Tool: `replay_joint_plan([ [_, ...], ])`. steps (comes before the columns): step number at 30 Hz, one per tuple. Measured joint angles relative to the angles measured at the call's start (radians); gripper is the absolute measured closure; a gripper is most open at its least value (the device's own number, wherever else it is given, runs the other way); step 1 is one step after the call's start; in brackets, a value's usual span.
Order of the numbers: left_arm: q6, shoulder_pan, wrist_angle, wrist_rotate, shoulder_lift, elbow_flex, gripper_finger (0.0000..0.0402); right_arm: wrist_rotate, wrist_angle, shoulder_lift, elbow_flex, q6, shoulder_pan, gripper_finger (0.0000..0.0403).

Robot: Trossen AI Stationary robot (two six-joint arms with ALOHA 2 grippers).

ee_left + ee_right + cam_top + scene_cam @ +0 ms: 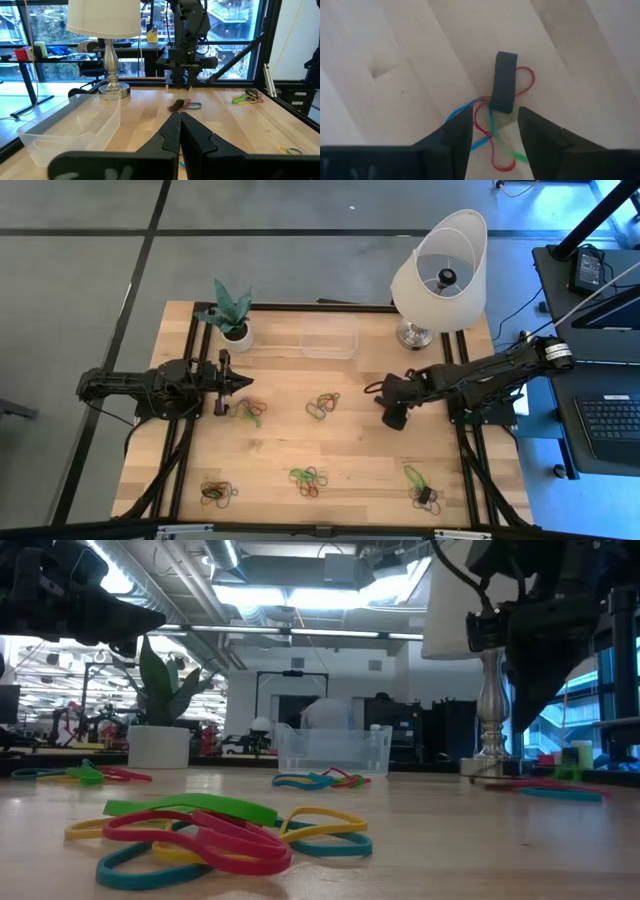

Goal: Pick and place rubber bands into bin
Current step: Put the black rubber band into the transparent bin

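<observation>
The left arm reaches in low from the left edge of the worktop [270, 470], lying almost flat. Its left gripper [240, 384] points toward the centre, and its jaws are pressed together, as the left wrist view shows, with nothing between them. It hangs above and just beside a cluster of rubber bands [249, 411] on the wood; it doesn't touch them.

The right arm comes in from the right side, bent at the elbow, with its right gripper [393, 417] tipped down over rubber bands right of the middle. In the right wrist view its jaws stand apart, above a small black block [504, 82] that lies on a tangle of red, blue and green bands [490, 130]. The fingers [455, 135] hold nothing.

The bin [329, 337] stands at the far edge of the worktop, between the white plant pot [237, 333] and the lamp [437, 270]. It's see-through, and in the left wrist view it looks to have nothing in it.

The other rubber bands lie loose on the worktop: a cluster near the centre [322, 407] and three along the near edge, at left [217, 491], middle [308, 479] and right [422, 488].
</observation>
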Motion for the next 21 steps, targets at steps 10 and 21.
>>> replay_joint_plan([
  [10, 0.000, 0.000, 0.000, 0.000, 0.000, 0.000, 0.0398, 0.026, 0.000, 0.005, 0.000, -0.037, 0.000, 0.0231],
  [21, 0.000, 0.000, 0.000, 0.000, 0.000, 0.000, 0.0398, 0.020, 0.028, 0.124, 0.000, -0.056, 0.000, 0.0231],
])
